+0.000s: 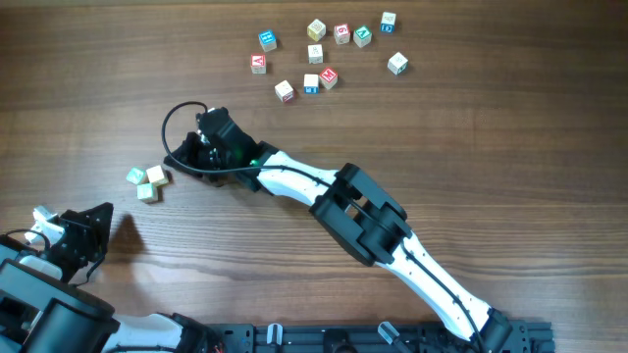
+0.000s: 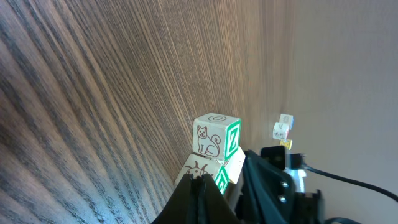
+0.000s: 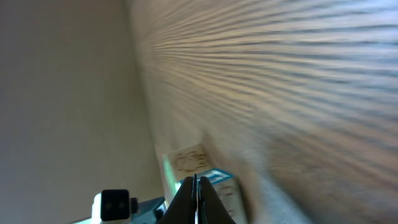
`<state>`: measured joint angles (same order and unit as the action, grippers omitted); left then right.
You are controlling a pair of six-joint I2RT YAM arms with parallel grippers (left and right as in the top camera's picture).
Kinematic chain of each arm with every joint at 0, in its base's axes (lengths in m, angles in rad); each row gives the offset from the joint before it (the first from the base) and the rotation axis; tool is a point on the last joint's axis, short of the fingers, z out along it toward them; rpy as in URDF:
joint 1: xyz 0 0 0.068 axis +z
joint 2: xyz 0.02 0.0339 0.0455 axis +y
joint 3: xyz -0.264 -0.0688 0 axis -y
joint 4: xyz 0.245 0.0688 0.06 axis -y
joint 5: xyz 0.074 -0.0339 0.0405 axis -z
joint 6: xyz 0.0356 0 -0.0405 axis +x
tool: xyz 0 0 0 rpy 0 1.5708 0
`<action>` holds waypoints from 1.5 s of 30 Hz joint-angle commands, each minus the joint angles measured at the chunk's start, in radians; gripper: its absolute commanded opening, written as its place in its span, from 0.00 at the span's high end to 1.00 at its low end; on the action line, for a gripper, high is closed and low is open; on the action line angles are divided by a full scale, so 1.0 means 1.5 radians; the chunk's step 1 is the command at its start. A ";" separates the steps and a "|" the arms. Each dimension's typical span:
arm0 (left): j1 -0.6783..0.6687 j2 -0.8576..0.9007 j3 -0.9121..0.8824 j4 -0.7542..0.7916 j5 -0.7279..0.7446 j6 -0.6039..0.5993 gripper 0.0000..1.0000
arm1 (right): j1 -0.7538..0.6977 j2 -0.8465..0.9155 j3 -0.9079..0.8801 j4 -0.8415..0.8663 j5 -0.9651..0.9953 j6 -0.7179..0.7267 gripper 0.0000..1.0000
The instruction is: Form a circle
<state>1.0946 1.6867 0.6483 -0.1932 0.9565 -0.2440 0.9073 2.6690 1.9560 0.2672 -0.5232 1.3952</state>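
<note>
Barely started, I'd say: the circle [image 1: 147, 181] is only three letter cubes huddled near the counter's [image 1: 510, 167] left edge. The spare cubes [image 1: 316, 54] lie scattered towards its far edge. Left hand [image 2: 199, 184] and right hand [image 3: 194, 186] are both pinched closed, empty.
</note>
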 commanded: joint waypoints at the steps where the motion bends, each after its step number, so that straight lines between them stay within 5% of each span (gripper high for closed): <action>1: 0.003 -0.011 0.009 0.002 0.010 -0.003 0.96 | 0.004 0.036 0.013 0.014 -0.006 0.030 0.95; 45: 0.003 -0.011 0.009 0.003 0.010 -0.018 0.96 | 0.010 0.036 0.013 0.094 -0.051 0.048 0.95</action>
<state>1.0946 1.6867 0.6483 -0.1932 0.9565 -0.2623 0.9157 2.6999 1.9587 0.3996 -0.5831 1.4578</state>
